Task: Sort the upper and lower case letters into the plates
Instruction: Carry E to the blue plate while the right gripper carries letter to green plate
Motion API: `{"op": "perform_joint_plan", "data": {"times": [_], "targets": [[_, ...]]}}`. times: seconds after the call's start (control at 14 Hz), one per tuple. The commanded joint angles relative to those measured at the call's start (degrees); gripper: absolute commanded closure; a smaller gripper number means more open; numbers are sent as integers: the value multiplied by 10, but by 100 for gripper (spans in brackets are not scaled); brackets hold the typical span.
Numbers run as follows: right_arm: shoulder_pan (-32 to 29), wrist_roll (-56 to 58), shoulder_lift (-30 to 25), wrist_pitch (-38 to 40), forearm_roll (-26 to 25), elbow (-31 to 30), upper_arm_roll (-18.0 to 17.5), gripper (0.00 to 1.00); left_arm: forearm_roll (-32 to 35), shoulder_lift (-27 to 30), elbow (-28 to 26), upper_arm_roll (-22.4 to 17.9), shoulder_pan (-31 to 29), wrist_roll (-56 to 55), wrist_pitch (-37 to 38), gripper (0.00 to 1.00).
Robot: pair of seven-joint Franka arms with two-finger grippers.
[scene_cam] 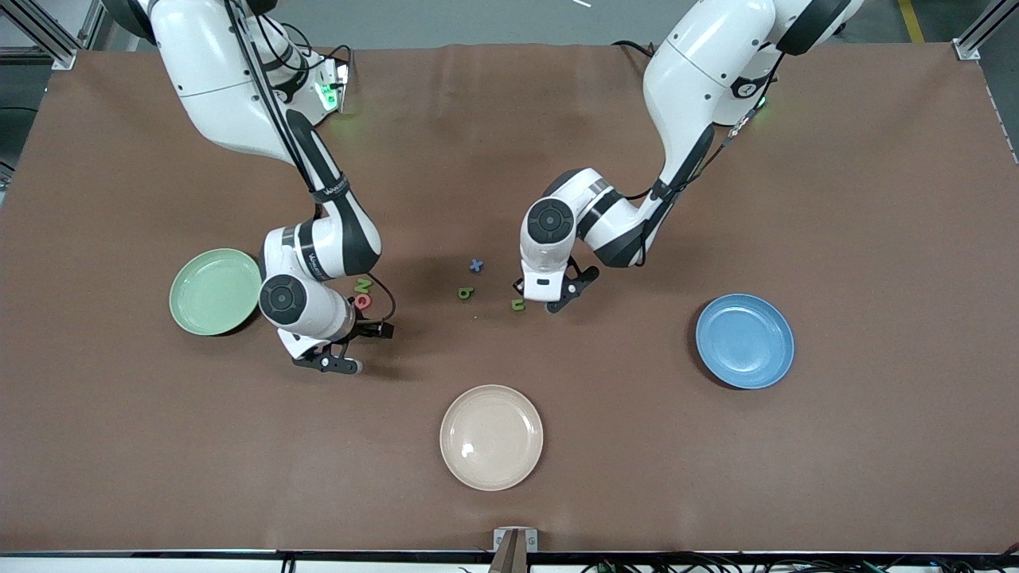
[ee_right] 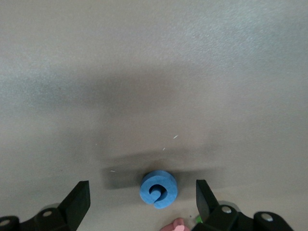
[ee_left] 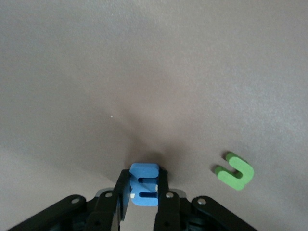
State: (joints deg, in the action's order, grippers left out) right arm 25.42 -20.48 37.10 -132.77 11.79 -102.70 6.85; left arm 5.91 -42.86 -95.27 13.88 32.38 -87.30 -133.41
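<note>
Left wrist view: left gripper point(ee_left: 143, 192) jaws clench the blue letter point(ee_left: 144, 185); right gripper point(ee_right: 143, 202) jaws straddle a blue round letter point(ee_right: 159, 189), not yet gripped.

A brown table point(scene_cam: 876, 199) fills the scene. A cream-beige plate point(scene_cam: 491, 437) sits on it at the edge nearest the front camera, midway between the two ends of the table. It is round, shallow and holds nothing. Grey floor point(scene_cam: 478, 20) shows past the table's top edge, and metal frame posts point(scene_cam: 48, 36) stand at its corners. A small metal bracket point(scene_cam: 514, 545) sits at the table's near edge, below the plate.
</note>
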Motion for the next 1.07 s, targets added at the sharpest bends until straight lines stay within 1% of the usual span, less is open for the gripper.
{"op": "perform_joint_plan", "data": {"times": [0.0, 0.14, 0.29, 0.36, 0.5, 0.71, 0.86, 0.93, 1.0], "targets": [[-2, 2, 3, -8, -3, -6, -3, 13, 12, 2, 8, -9, 5, -3, -3, 99], [-8, 5, 5, -12, -3, -6, -3, 13, 12, 25, 7, -16, -11, -3, 3, 99], [-7, 6, 8, -12, -3, -6, -3, 18, 13, 65, 7, -17, -48, 12, 31, 100], [-7, 6, 8, -12, -3, -6, -3, 21, 12, 82, 7, -16, -61, 41, 40, 100], [-7, 6, 8, -12, -3, -5, -3, 31, 11, 116, 4, -15, -99, 88, 46, 100], [-8, 6, 8, -12, -3, -5, -3, 52, 11, 142, 4, -15, -154, 181, 90, 100], [-8, 6, 8, -12, -3, -5, -3, 61, 12, 150, 3, -15, -200, 251, 123, 100], [-8, 6, 8, -12, -3, -5, -3, 63, 12, 150, 2, -16, -220, 286, 138, 100], [-8, 6, 8, -12, -3, -5, -3, 68, 12, 149, 3, -16, -244, 313, 141, 100]]}}
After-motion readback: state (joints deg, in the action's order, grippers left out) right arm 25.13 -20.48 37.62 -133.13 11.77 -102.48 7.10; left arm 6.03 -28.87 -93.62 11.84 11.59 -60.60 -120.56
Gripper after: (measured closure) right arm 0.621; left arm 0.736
